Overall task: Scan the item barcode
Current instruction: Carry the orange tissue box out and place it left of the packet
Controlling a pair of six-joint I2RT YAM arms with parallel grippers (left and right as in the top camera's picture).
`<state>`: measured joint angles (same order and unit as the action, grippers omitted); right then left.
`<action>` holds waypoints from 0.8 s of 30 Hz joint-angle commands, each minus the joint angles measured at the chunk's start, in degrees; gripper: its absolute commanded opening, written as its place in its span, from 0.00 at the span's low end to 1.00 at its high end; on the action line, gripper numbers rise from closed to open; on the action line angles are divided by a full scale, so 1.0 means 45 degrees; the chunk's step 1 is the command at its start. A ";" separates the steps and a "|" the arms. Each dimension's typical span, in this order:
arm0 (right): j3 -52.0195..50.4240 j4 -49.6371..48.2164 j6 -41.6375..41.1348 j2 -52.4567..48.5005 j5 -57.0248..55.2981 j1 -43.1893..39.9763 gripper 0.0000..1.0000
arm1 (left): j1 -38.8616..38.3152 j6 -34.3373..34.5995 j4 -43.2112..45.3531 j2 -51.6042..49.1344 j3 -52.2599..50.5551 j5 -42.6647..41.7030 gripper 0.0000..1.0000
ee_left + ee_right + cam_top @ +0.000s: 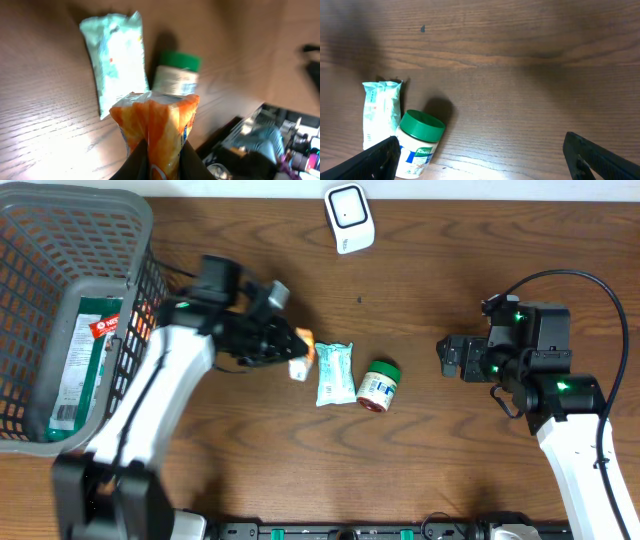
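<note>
My left gripper is shut on an orange snack packet, holding it well above the table left of centre. In the left wrist view the packet stands pinched between the two dark fingers of that gripper; no barcode shows on it. The white scanner sits at the table's far edge, up and to the right of the packet. My right gripper hovers at the right side, open and empty, its fingers spread wide over bare wood.
A pale green pouch and a green-lidded jar lie side by side at the table's centre, just right of the held packet. A grey mesh basket at the far left holds a green packet.
</note>
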<state>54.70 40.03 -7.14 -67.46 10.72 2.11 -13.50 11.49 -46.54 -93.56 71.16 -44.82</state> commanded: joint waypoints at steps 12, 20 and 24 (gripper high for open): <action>0.0223 0.0015 0.0083 -0.0039 0.0068 0.0029 0.99 | -0.1093 -0.0306 0.1651 -0.4095 -0.0141 0.2191 0.35; 0.0223 0.0015 0.0078 -0.0039 0.0068 0.0029 0.99 | -0.1088 -0.0296 0.1549 -0.4265 -0.0151 0.2200 0.65; 0.0223 0.0015 0.0078 -0.0039 0.0068 0.0029 0.99 | -0.1088 -0.0248 0.1559 -0.3891 -0.0136 0.2210 0.70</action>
<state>54.70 40.03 -7.14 -67.46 10.72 2.11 -18.55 10.44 -39.35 -112.71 70.83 -35.59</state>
